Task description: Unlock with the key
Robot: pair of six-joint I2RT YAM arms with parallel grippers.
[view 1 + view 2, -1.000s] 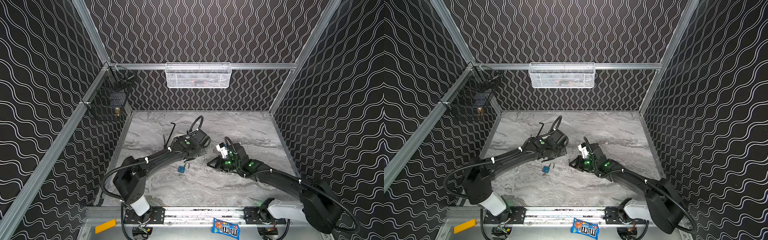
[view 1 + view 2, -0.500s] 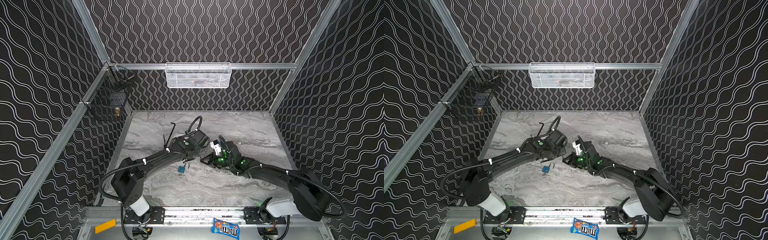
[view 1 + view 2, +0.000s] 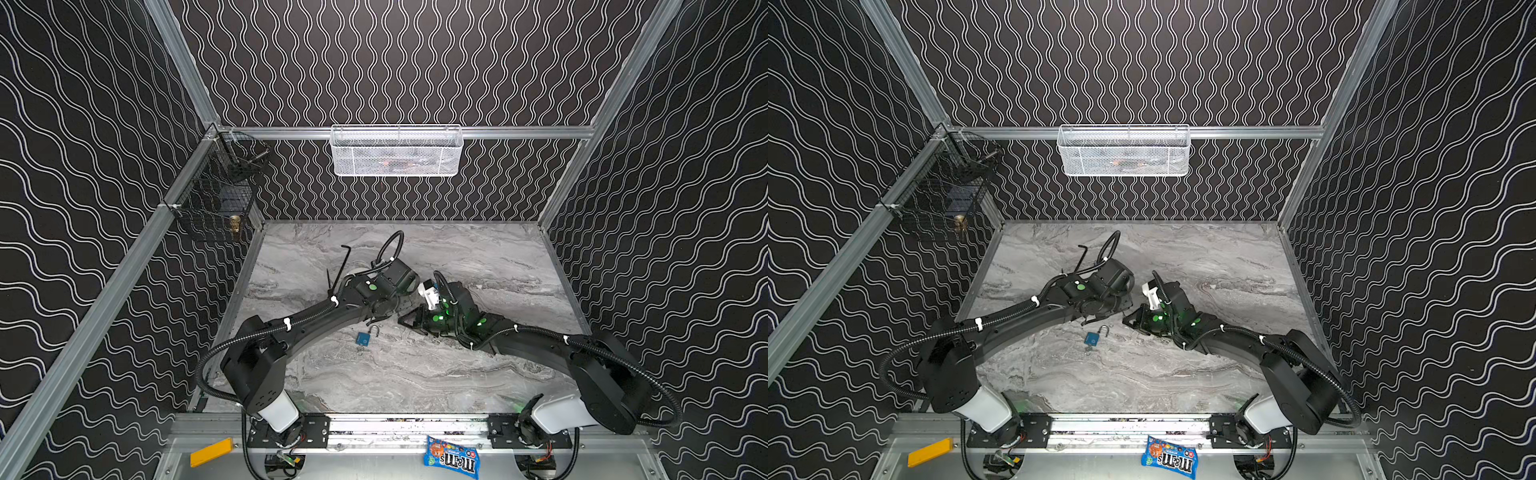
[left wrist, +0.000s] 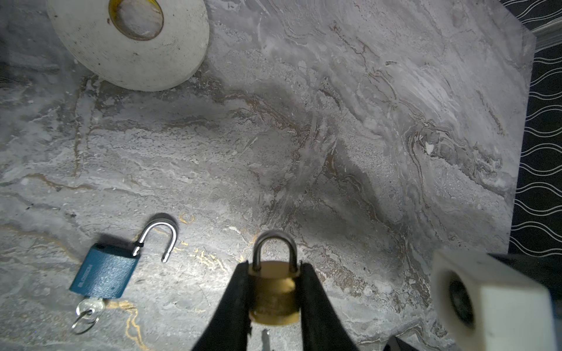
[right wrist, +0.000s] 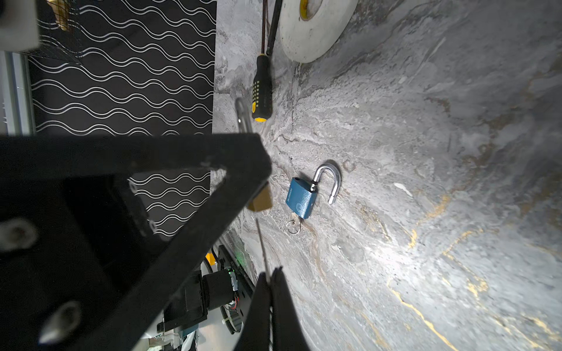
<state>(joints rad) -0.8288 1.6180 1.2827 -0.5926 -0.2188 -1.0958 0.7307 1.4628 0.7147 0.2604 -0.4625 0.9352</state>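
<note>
Where marble desk [image 3: 415,374] meets wavy walls [image 3: 395,62], left gripper [image 4: 273,270] clamps brass padlock [image 4: 273,299]; right gripper [image 5: 270,273], pinching key [image 5: 262,243], has edged closer.

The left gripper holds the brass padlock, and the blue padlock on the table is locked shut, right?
Not quite. The left gripper does hold the brass padlock, but the blue padlock on the table is open: one end of its shackle stands free of the body, as the left wrist view shows.
</note>
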